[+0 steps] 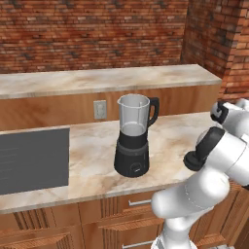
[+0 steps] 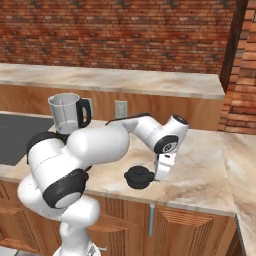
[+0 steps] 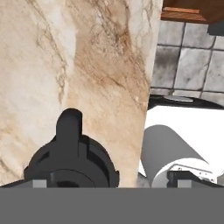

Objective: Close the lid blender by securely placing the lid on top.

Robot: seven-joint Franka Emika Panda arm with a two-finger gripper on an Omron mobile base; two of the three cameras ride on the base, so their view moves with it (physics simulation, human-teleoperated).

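Observation:
The lid (image 2: 139, 177), a small round black cap with a raised knob, lies on the marble counter near its front edge. My gripper (image 2: 158, 178) points down just to the lid's right, low over the counter. In the hand view the lid (image 3: 72, 162) sits between the wide-apart fingertips (image 3: 38, 183), closer to the left one; my gripper (image 3: 111, 181) is open and holds nothing. The blender (image 1: 132, 146) stands further left on the counter, with a black base, a clear grey jar open at the top and a black side handle. Its jar (image 2: 65, 112) shows behind my arm.
A dark cooktop (image 1: 31, 160) is set into the counter left of the blender. A raised marble ledge (image 1: 107, 78) and a brick wall run behind. The counter's front edge (image 3: 151, 65) drops to a tiled floor (image 3: 188, 65) beside the lid. Drawers (image 2: 190, 225) sit below.

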